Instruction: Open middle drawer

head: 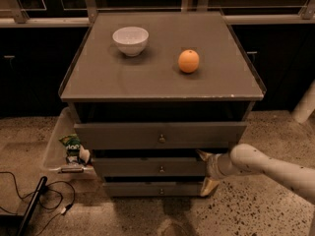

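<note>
We look down from the front on a grey bench (162, 82) with three grey drawers stacked under its flat top. A white bowl (130, 40) stands on the top near the back left corner. An orange (189, 61) sits well apart from it, right of centre and nearer the right edge. Below the front edge there is a dark gap, then the top drawer (123, 135), the tallest and widest front. Under that lies the middle drawer (138, 167), a medium-sized grey front with one small brass knob (161, 169) at its centre. Under it is the bottom drawer (142, 189), the slimmest. A pale, rounded arm (275, 168) reaches in low from the right, below the bench's front right corner. Its gripper (206, 170) is at the right end of the middle drawer's front, well away from the knob. The fingers (203, 155) stand apart, one above the other: the upper one is at the top edge of that front and the lower one is beside the right end of the bottom drawer. We cannot tell whether they press on the front. On the speckled floor (256, 210) by the bench's left side is a clear plastic bin (51, 154) holding a green packet (72, 144). A black cable (19, 191) trails across the floor in front of it.
</note>
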Robot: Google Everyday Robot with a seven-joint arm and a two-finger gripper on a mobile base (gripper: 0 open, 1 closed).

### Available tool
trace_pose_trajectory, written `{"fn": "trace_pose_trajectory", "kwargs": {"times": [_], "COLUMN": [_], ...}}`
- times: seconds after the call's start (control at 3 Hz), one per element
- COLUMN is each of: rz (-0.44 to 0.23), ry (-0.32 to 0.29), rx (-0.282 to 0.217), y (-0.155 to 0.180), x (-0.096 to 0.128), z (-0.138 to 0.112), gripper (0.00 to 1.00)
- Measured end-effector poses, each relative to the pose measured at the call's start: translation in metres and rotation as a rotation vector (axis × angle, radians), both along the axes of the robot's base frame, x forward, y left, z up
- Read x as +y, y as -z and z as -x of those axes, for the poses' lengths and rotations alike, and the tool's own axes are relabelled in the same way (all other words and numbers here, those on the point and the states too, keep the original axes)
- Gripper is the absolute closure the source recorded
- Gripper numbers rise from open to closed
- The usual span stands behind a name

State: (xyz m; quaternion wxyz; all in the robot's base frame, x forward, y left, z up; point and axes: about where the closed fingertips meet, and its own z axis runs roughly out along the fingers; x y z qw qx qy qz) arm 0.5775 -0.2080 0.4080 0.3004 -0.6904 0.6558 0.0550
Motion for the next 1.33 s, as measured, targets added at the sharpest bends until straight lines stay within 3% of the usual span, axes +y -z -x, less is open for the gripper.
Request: {"fn": "trace_pose_trajectory", "kwargs": {"times": [0.33,0.67,1.33], "rz": [0.001,0.001,0.001], "ry": [-0.023,-0.023,-0.023], "rx": [-0.011,-0.012,-0.012], "y": [0.0125,0.0122,0.0122], "x": [0.0091,0.0090,0.0090], "z": [-0.0170,-0.0177,-0.0177], "gripper": [0.00,0.00,0.42]}}
